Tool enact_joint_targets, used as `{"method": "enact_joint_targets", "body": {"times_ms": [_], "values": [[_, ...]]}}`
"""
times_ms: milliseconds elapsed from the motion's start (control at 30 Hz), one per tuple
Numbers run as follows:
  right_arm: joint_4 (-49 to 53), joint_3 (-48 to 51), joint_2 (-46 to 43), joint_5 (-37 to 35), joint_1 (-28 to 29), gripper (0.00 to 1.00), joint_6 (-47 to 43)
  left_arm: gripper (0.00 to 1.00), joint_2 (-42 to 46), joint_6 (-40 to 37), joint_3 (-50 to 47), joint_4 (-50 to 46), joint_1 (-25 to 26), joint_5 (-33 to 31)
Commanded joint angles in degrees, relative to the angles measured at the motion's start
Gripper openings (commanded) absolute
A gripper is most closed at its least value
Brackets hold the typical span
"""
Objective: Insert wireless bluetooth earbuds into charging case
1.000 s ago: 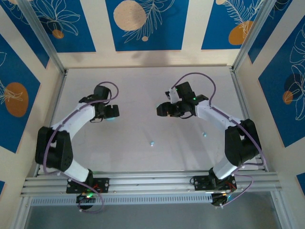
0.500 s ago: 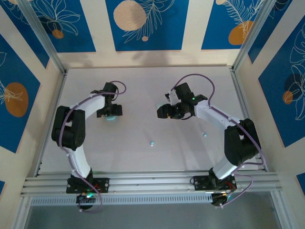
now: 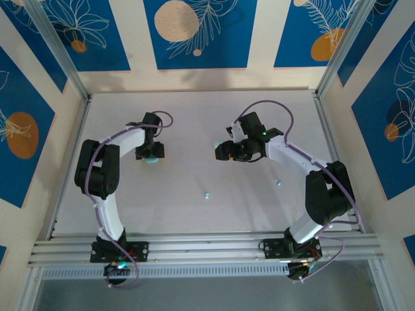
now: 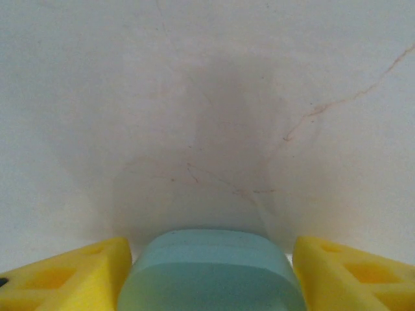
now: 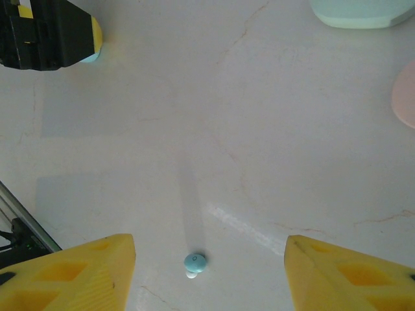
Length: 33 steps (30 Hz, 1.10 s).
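Steadying step: the left gripper stands around the blue-green case — gripping or not, I cannot tell. The right gripper is open, empty; a blue earbud lies at its 6 o'clock — next, I think, a fine pinch.

A robot lab cell: aluminium frame, printed blue wall panels, white table.

2 earbuds, 3 cases, 2 robot arms.
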State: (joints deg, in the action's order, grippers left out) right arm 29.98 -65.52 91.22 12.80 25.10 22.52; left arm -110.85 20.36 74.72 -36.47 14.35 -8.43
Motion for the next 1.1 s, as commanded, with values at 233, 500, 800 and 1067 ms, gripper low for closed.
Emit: {"method": "enact_joint_targets", "body": {"times_ms": [233,500,800,1067], "values": [[-0.3,3.5,-4.5,3.2,-6.0,0.63,4.0,0.59,3.8,-8.1,-1.3,3.2,6.2,7.5],[-2.6,8.7,-11.0,13.5,-15.5,0.61,7.3,0.50,18.5,-24.6,-12.5,20.8,20.3,18.0],[-0.6,7.1,-13.3,27.0,-18.3,0.59,8.6,0.43,34.7,-42.9,-31.3,49.7,22.1,40.3],[3.6,1.3,-9.8,34.3,-12.1,0.58,6.3,0.43,36.4,-53.0,-27.5,42.4,23.7,43.7]]}}
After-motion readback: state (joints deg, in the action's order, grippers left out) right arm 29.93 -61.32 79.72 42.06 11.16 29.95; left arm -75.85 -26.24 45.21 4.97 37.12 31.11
